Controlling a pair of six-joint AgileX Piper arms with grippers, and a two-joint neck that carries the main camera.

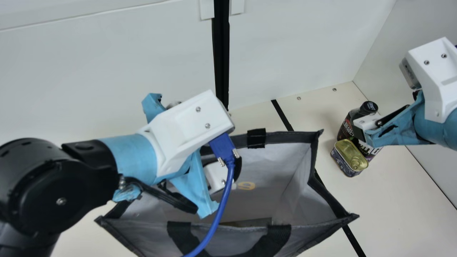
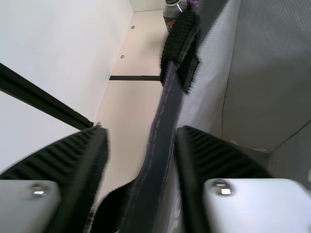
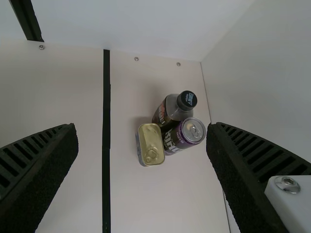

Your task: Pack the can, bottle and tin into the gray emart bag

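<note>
The right claw (image 3: pixel 142 126) is spread wide with nothing in its grasp above the gold-lidded tin (image 3: pixel 149 144), purple-and-black drink can (image 3: pixel 183 135) and dark capped bottle (image 3: pixel 167 114), which stand bunched on the worktop (image 3: pixel 160 194) outside the gray emart bag (image 1: pixel 285 137). The can is probably smooth and easily dented if full-bodied pressure is used (grip its sides gently), the bottle likely heavier, the tin stiff and best pinched across its short sides. Parted around the soft bag's rim, the left claw (image 2: pixel 142 131) isn't clamped; something brownish (image 1: pixel 250 222) shows inside.
</note>
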